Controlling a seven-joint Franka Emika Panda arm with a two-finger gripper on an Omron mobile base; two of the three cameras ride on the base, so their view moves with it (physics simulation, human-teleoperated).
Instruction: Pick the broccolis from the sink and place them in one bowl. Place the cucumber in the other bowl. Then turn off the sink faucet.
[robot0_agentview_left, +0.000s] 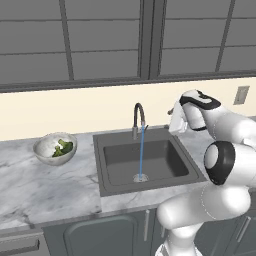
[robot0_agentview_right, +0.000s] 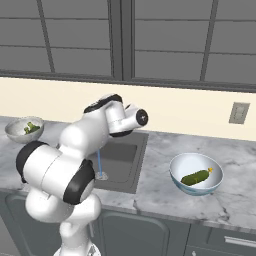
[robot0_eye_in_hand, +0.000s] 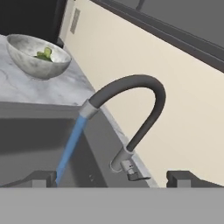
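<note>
While water runs in a thin blue stream (robot0_agentview_left: 142, 152) from the sink faucet (robot0_agentview_left: 138, 117) down to the drain of the sink (robot0_agentview_left: 147, 162), the pincer (robot0_eye_in_hand: 111, 178) hangs by the basin's far right corner and faces the tap. Its two dark fingertips (robot0_eye_in_hand: 40, 178) stand wide apart with nothing between them. Seen from the hand, the faucet's arched spout curves above them, and its small side lever (robot0_eye_in_hand: 134, 175) sits at the base of the neck, between the tips and beyond them.

On the marble table (robot0_agentview_left: 35, 190) to the left of the sink stands the grey-white speckled bowl (robot0_agentview_left: 54, 149) with the broccolis (robot0_agentview_left: 63, 148) inside it. To the right of the sink, near the table's front edge, stands the white bowl with the light blue rim (robot0_agentview_right: 196, 173), and the cucumber (robot0_agentview_right: 195, 177) lies in it. A wall outlet (robot0_agentview_right: 239, 113) sits on the cream wall on the far right.
</note>
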